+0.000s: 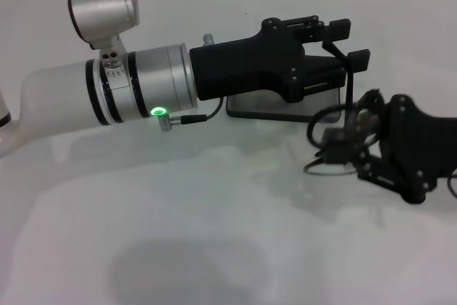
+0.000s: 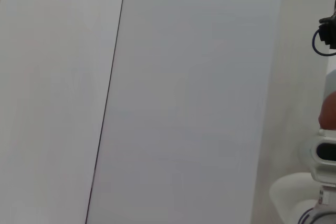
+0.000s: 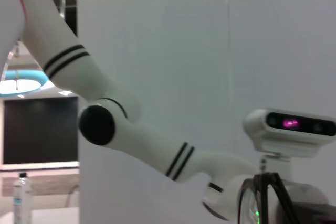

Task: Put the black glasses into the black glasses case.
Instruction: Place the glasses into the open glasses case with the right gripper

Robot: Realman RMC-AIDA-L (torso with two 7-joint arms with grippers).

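The right gripper (image 1: 350, 141) grips the black glasses (image 1: 335, 144); the left gripper (image 1: 343, 41) — fingers spread — hovers over the black glasses case (image 1: 282, 105); next, carry them across.

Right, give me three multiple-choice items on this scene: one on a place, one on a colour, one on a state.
1. Where is the oblong hard-shell black glasses case?
A. Beneath the left tool
B. At the near edge of the table
C. Inside the right tool

2. What colour is the small round light on the left arm's silver wrist ring?
A. Red
B. Green
C. Blue

3. What is the state of the thin black wire-framed glasses?
A. Lying inside the case
B. Lying alone, far from both arms
C. Held in the right tool, outside the case

Answers:
1. A: in the head view the left tool partly covers the case.
2. B: the light glows green.
3. C: the wire loops hang from the right tool, beside the case.
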